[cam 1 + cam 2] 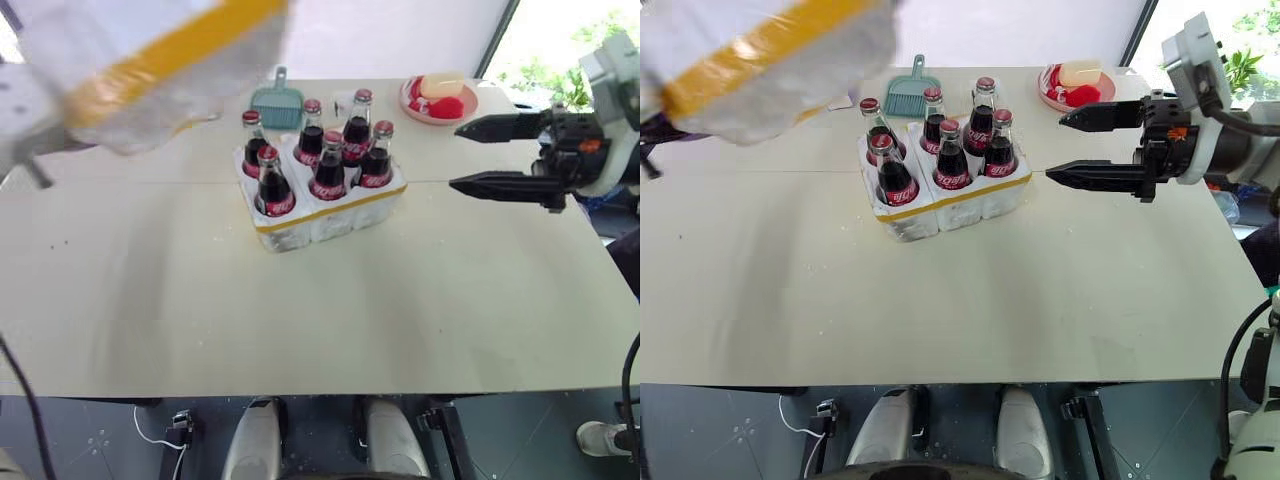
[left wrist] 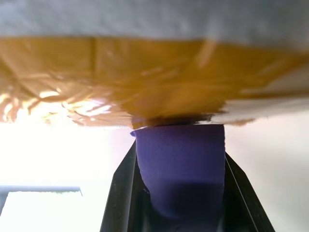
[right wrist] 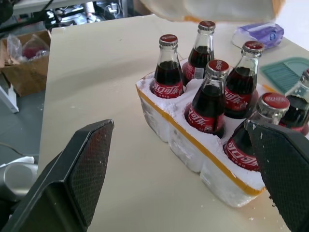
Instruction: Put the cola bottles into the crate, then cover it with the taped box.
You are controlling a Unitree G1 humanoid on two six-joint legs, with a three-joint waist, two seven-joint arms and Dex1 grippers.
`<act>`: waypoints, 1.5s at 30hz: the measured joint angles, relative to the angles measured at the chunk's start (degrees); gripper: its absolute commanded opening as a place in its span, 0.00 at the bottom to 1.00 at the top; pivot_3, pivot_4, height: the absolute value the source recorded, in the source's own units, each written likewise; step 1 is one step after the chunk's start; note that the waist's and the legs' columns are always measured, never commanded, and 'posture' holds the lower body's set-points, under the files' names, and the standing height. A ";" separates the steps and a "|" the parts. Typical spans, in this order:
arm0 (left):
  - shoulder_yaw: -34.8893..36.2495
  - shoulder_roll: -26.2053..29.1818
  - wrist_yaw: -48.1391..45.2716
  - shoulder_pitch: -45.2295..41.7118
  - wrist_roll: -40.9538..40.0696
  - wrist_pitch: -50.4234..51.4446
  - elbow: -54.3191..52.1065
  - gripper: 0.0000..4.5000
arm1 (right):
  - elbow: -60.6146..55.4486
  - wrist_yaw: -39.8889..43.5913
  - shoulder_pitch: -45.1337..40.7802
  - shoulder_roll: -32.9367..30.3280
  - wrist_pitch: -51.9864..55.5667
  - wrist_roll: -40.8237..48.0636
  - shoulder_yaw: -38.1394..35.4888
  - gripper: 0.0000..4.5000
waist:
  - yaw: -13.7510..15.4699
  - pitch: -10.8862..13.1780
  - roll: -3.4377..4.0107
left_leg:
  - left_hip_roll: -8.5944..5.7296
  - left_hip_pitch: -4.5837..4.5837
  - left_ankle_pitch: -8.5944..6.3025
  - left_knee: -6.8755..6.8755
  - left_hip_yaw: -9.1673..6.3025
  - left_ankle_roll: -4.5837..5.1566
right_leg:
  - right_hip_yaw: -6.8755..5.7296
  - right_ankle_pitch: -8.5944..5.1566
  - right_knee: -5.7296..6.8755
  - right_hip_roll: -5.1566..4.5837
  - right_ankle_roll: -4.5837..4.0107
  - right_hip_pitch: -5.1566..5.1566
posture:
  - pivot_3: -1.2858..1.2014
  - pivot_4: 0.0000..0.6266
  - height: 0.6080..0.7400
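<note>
The box (image 1: 150, 60) is hanging blurred and cut off at the upper left, above the table (image 1: 320, 300). The left gripper (image 2: 178, 145) is showing in its wrist view, jaws shut on a purple tab sticking out from the box at the yellow tape. The right gripper (image 1: 1080, 145) is hovering right of the crate (image 1: 320, 210), jaws wide, holding nothing. Six bottles (image 1: 330, 165) are standing in the crate. Behind it are lying a dustpan (image 1: 277, 103) and a plate (image 1: 437, 100); the right wrist view is adding a tissue pack (image 3: 256, 35).
</note>
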 measured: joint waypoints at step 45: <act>-18.11 -6.88 2.42 -3.97 36.68 -0.46 -26.92 0.09 | -5.23 -8.71 15.87 2.45 -2.07 3.98 -6.95 1.00 | 1.67 -0.10 0.04 | -0.05 0.11 0.01 0.11 -0.12 0.02 | -0.02 0.00 -0.01 0.04 0.00 0.22 | 0.52 0.24 0.97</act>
